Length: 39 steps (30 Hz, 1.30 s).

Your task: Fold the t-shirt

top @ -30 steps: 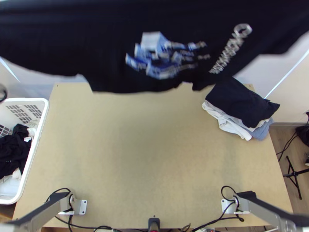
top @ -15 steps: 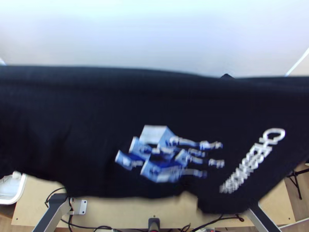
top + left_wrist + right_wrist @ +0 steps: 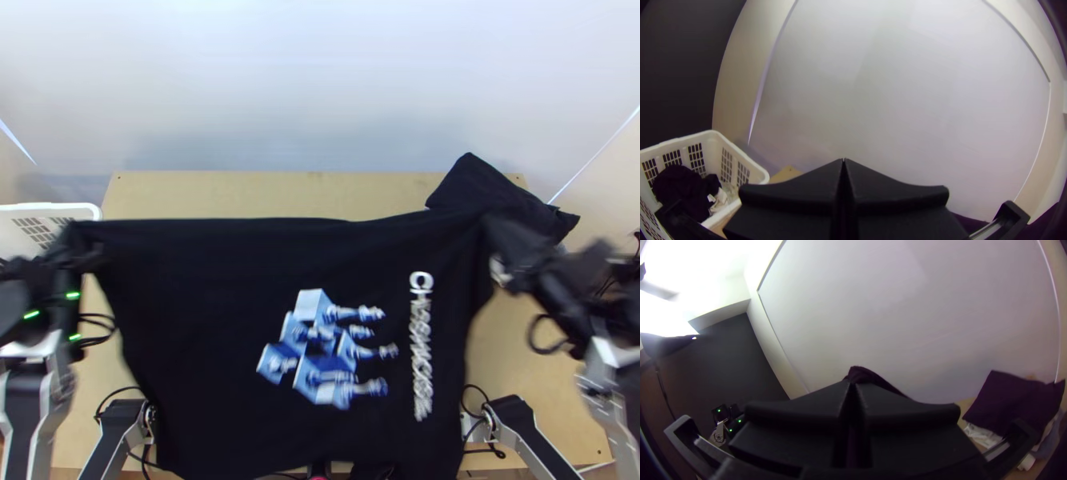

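Observation:
The black t-shirt (image 3: pixel 224 320) with a blue-and-white print and white lettering hangs spread out between both grippers, its top edge stretched nearly straight and its lower part towards the table's near edge. My left gripper (image 3: pixel 84 240) is shut on one upper corner; in the left wrist view the left gripper (image 3: pixel 843 162) has its fingers together, with the white wall behind. My right gripper (image 3: pixel 498 228) is shut on the opposite upper part; in the right wrist view a bit of the shirt (image 3: pixel 861 374) sticks out at the tips of the right gripper (image 3: pixel 853 384).
A folded stack of clothes with a black piece on top (image 3: pixel 500 196) lies at the table's far right, close to my right gripper. Left of the table stands a white basket (image 3: pixel 48 210) with dark and light clothes. Bare table (image 3: pixel 264 192) shows beyond the shirt.
The shirt swept from the top of the top view towards the near edge and now looks smaller, lower over the table. Both arms and grippers have come into the top view.

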Each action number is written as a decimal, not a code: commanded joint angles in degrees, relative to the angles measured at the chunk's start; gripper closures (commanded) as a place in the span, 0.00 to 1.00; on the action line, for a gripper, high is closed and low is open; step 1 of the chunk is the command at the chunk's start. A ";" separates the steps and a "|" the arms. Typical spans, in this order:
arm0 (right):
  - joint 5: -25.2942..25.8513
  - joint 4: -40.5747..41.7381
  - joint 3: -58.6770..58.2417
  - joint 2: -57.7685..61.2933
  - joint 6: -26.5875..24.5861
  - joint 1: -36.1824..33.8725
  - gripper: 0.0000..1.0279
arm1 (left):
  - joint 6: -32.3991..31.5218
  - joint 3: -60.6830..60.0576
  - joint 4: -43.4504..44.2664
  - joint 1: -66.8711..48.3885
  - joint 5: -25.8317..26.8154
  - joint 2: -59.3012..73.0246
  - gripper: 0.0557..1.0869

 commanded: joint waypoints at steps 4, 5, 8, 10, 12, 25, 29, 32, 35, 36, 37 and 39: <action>0.28 15.14 -22.72 11.20 1.05 3.60 0.97 | 0.31 -18.46 23.27 -2.16 2.82 20.36 0.97; 0.46 16.02 -22.63 13.14 1.14 3.60 0.97 | 0.31 -17.14 24.23 -2.87 2.82 23.09 0.97; 1.51 18.92 -21.57 19.20 1.14 2.99 0.97 | 0.22 -13.01 28.28 -2.96 2.82 31.70 0.97; 1.69 19.01 -19.20 25.18 1.14 2.81 0.97 | -0.22 -9.49 29.95 -2.60 2.82 37.77 0.97; 1.60 18.66 -16.21 31.24 1.14 1.85 0.97 | -0.66 -5.63 30.03 -2.25 2.82 43.74 0.97; 1.51 10.92 10.16 61.92 -4.22 -2.99 0.97 | -0.48 15.38 31.70 -1.72 3.70 69.85 0.97; 1.60 10.92 15.87 67.19 -4.92 -3.25 0.97 | -0.04 19.77 31.62 -1.55 4.05 73.80 0.97; 1.69 11.01 18.77 69.65 -5.01 -3.43 0.97 | 0.48 22.41 31.62 -1.02 4.40 76.17 0.97; 2.22 11.80 20.79 71.23 -5.10 -4.22 0.97 | 0.75 25.14 31.09 -0.23 4.67 78.20 0.97; 2.30 11.89 21.67 71.50 -5.10 -4.75 0.97 | 0.92 25.84 31.00 0.03 4.67 78.81 0.97; 2.48 11.89 22.64 71.85 -5.36 -5.36 0.97 | 1.01 26.54 30.91 0.21 4.67 79.25 0.97; 2.57 11.98 24.83 72.37 -6.24 -6.94 0.97 | 1.19 28.21 30.21 0.38 4.76 80.30 0.97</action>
